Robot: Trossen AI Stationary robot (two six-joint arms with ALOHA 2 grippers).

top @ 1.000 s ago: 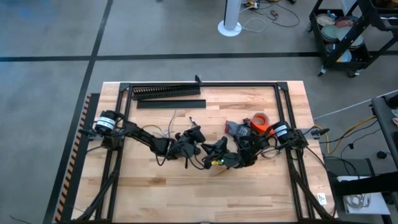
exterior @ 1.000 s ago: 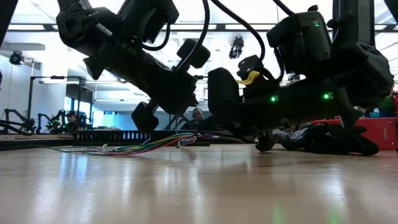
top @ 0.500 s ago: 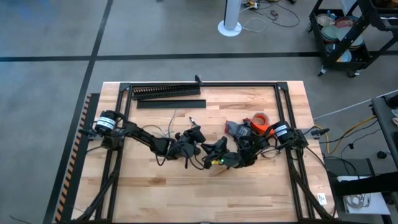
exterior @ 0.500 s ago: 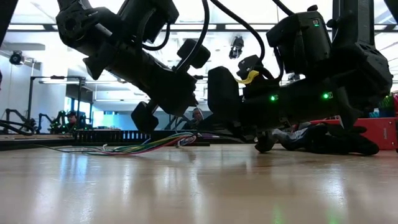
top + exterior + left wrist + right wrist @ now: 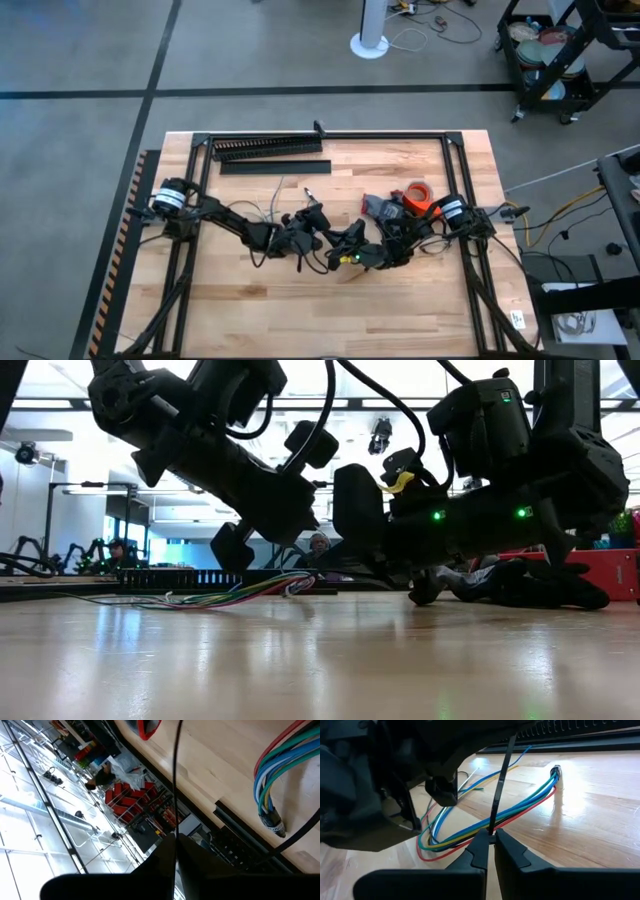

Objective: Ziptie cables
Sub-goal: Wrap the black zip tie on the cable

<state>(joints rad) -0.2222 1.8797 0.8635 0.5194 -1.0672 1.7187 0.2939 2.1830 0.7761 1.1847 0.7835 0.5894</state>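
Two pincers meet mid-desk [image 5: 420, 310]. Right pincer [image 5: 490, 840] pinches a thin, stiff black ziptie [image 5: 501, 782] upright over the looped, many-coloured cables [image 5: 520, 805] lying on pale wood. Left pincer [image 5: 175, 845] nips a thin dark strand — its identity unclear.

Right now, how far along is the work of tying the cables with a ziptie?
Done: one ziptie is off the table, held between the right tool and the left tool, both shut on it. In hand: it crosses just in front of the loosely looped cables. Left: no closed loop shows around the bundle, so wrapping, threading and tightening seem still to do.
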